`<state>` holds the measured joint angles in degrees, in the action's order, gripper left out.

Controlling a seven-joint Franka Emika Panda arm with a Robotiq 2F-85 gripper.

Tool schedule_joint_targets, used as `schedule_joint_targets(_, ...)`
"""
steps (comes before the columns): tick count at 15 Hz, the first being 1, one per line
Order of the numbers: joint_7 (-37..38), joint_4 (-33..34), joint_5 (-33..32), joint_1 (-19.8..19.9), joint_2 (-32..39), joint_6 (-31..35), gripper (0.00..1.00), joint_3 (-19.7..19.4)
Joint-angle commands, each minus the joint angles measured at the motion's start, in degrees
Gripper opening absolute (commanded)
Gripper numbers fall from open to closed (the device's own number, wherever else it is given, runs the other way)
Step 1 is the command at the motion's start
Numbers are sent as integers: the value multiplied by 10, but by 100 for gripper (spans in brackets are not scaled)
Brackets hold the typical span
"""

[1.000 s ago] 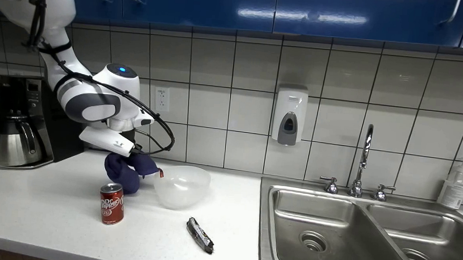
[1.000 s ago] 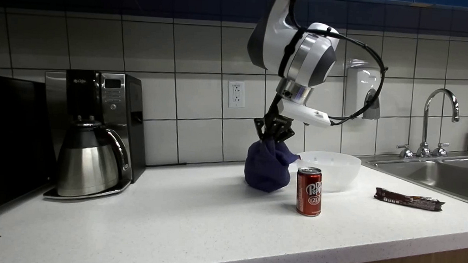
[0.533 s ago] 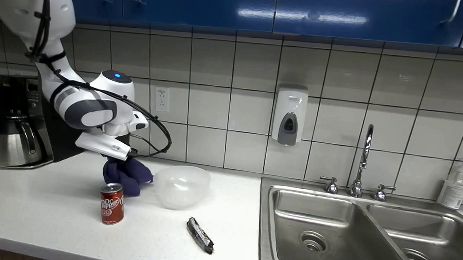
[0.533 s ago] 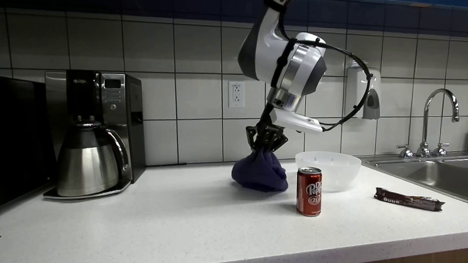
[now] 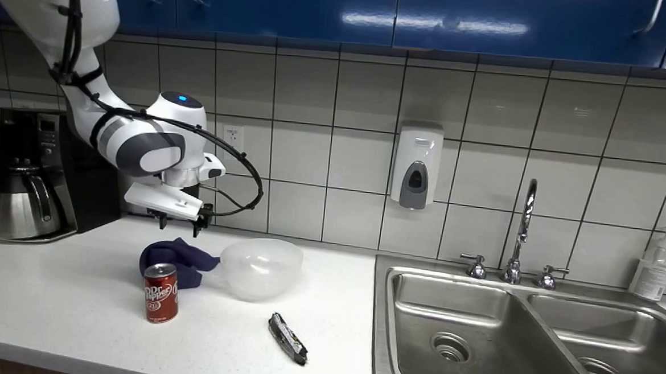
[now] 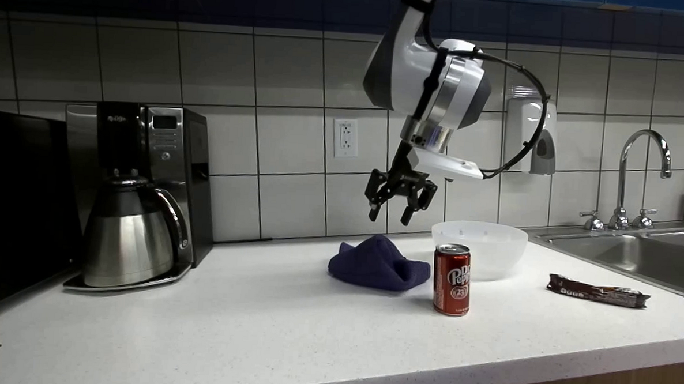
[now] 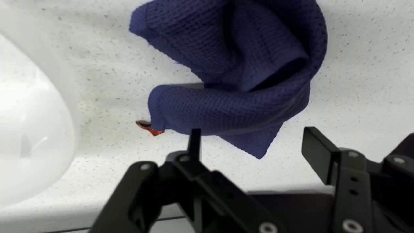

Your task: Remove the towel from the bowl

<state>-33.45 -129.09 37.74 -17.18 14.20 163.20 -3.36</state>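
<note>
The dark blue towel (image 5: 181, 256) lies crumpled on the white counter, beside the translucent white bowl (image 5: 263, 269) and outside it. In the wrist view, bare counter shows between the towel (image 7: 220, 111) and the bowl (image 7: 35, 129). A small red tip (image 7: 149, 127) sticks out at one towel corner. My gripper (image 6: 389, 219) hangs above the towel (image 6: 376, 265) with its fingers spread and nothing between them. A gap separates the fingertips from the cloth in both exterior views. The bowl (image 6: 484, 250) stands upright; what it holds inside cannot be fully seen.
A red soda can (image 6: 452, 280) stands upright in front of the towel and bowl. Nearer the counter's front lies a dark wrapped bar (image 5: 288, 338). The sink rim (image 5: 383, 303) borders the counter on one side, a coffee maker (image 6: 197, 191) stands on the other.
The gripper has lowered the bunched towel onto the counter, let go of it and risen. The towel has slumped flatter. Bowl, can and bar have not moved.
</note>
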Motion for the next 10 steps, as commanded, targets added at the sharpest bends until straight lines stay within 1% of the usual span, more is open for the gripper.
schedule_joint_targets(1,22,-48,-48,-1,-92,-66,100,-31)
schedule_joint_targets(2,48,-59,-92,61,-111,-71,100,25)
schedule_joint_targets(4,60,-85,-126,80,-150,-92,100,32)
schedule_joint_targets(6,60,-107,-141,96,-186,-118,100,38)
schedule_joint_targets(10,73,-152,-186,111,-249,-159,100,25)
